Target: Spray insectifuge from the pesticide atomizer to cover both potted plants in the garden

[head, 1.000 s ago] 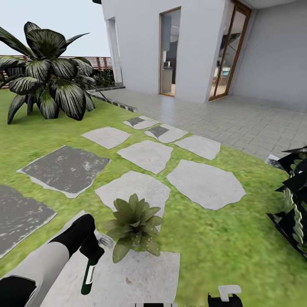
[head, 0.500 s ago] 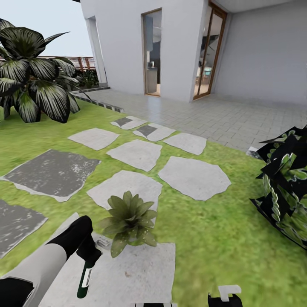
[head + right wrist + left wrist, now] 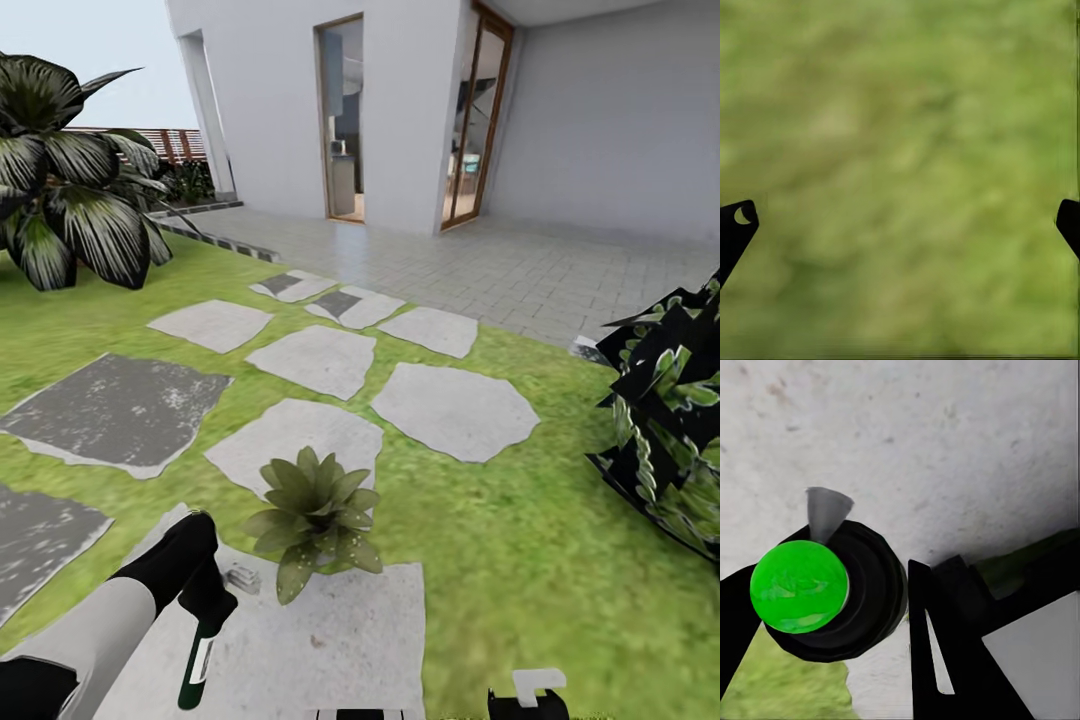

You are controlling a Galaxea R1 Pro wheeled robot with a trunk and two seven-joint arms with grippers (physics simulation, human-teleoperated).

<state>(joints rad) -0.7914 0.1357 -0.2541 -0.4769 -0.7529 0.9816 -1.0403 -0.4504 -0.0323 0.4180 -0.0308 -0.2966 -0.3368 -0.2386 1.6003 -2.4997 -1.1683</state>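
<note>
One potted plant (image 3: pixel 312 508), a low rosette of pointed green leaves, sits at the far edge of a pale stone slab (image 3: pixel 330 640) in the garden lawn (image 3: pixel 500 560). My left gripper (image 3: pixel 207 600) is just left of it and nearer to me, shut on the pesticide atomizer (image 3: pixel 195 672), a dark green bottle with a white label hanging down over the slab. In the left wrist view the atomizer (image 3: pixel 802 586) shows a bright green round end in a black body between the left gripper (image 3: pixel 832 604) fingers. My right gripper (image 3: pixel 900 225) is open over grass, low at the front right (image 3: pixel 530 695).
Grey stepping stones (image 3: pixel 455 410) lead to a tiled terrace (image 3: pixel 520 270) and the house's open doors (image 3: pixel 340 130). A big dark shrub (image 3: pixel 70 200) stands far left, a dark-leaved bush (image 3: pixel 670 420) at the right. A small grey shape shows at the atomizer's nozzle.
The whole view has swung to the right, so the shrub slid left and the right bush came further in. The left arm still holds the atomizer beside the plant.
</note>
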